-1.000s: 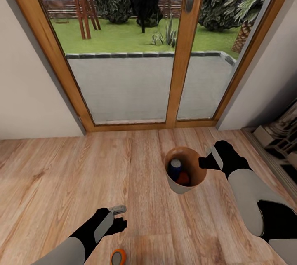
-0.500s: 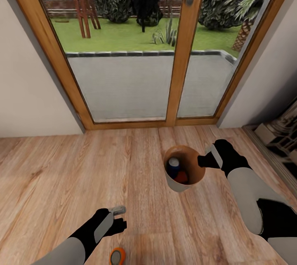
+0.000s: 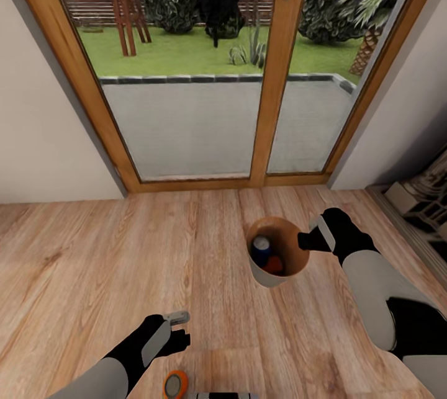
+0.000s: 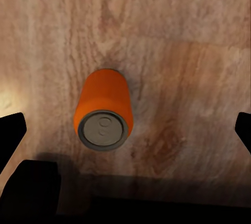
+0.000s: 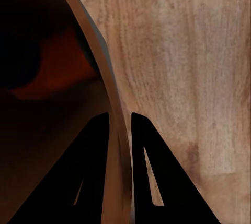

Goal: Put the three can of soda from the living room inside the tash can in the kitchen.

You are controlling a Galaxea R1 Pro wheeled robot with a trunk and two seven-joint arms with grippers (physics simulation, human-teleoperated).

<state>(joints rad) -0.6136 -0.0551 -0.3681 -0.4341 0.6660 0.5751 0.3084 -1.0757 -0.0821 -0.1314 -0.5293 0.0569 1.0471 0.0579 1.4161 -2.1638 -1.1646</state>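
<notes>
Our right gripper's [image 5: 119,156] fingers pinch the trash can's rim [image 5: 107,85]; left gripper [image 4: 125,130], fingers wide, hovers over the last orange can [image 4: 103,110] at six o'clock to grab it.

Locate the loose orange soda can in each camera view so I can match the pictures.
Head view: orange soda can stands on the floor at the bottom edge, just below the left end effector.
Left wrist view: same can is central, silver top showing, between the spread fingers.
Right wrist view: I cannot make it out.
Shared landmark: the light wood floor.
</notes>
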